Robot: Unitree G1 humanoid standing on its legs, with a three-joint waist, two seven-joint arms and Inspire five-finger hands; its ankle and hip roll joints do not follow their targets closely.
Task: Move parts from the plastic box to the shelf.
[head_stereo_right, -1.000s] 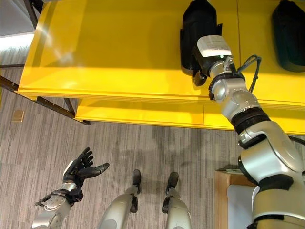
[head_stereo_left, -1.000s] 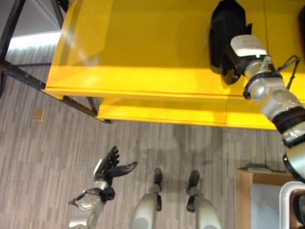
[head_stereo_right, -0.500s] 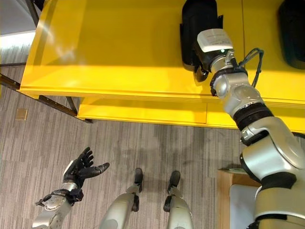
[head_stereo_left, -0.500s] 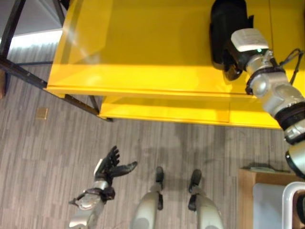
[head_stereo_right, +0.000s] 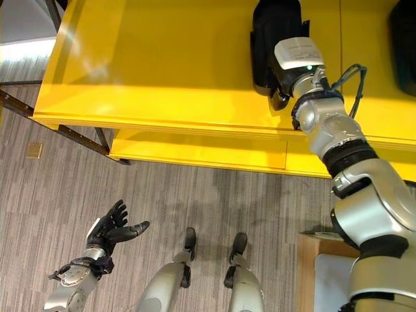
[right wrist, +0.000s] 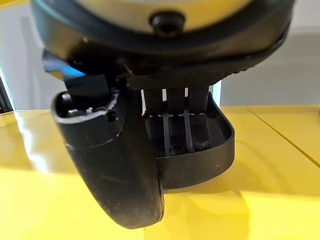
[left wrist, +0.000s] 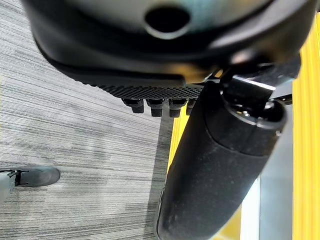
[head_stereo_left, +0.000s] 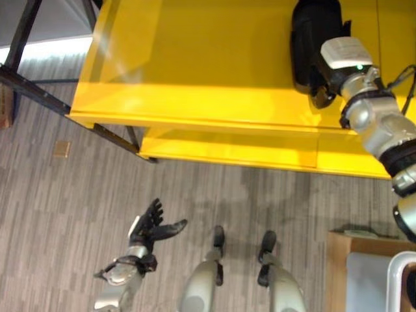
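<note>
A black moulded part (head_stereo_left: 312,29) lies on the top of the yellow shelf (head_stereo_left: 195,58). My right hand (head_stereo_left: 320,88) reaches onto it from the shelf's near edge. In the right wrist view its straight fingers (right wrist: 172,130) lie inside the black part (right wrist: 210,155) and the thumb (right wrist: 117,165) stands beside the part's rim, so the hand is closed on the rim. My left hand (head_stereo_left: 153,227) hangs low over the floor, open and holding nothing. A second black part (head_stereo_right: 404,26) sits further right on the shelf. The white rim of the plastic box (head_stereo_left: 398,273) shows at the lower right.
The shelf has a lower yellow tier (head_stereo_left: 227,153) below its front edge. A dark metal frame (head_stereo_left: 39,91) runs beside the shelf's left end. The box stands on a brown wooden surface (head_stereo_left: 344,242). A small tan square (head_stereo_left: 62,148) lies on the grey floor.
The whole picture has shifted a little, so the camera moved. My right hand stays at the black part on the shelf. The left hand has not moved.
</note>
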